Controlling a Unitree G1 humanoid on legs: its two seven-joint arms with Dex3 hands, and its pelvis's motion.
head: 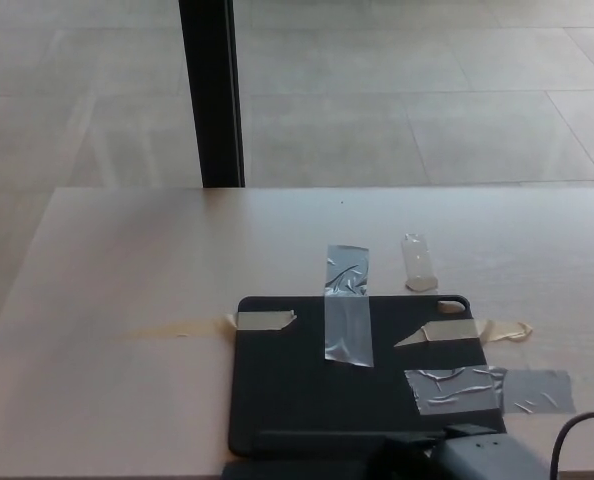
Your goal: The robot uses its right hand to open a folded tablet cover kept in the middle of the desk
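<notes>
Tablet cover (327, 390), dark, open, lies near the front edge of the tabletop (127, 260), right of centre, its long axis across the view. Strips of tape hold it: a silver strip (347, 303) over the back edge, beige pieces (262, 320) at the back corners, another silver piece (487, 390) over the right edge. Right hand (457, 460) shows only partly at the front edge, just at the cover's near right corner; cover lies ahead and left of it. Fingers cut off, cannot tell whether apart or together. Left hand not visible, so right is nearer. Tabletop pale wood; beyond, grey floor tiles (427, 100) and a black post (212, 90)
</notes>
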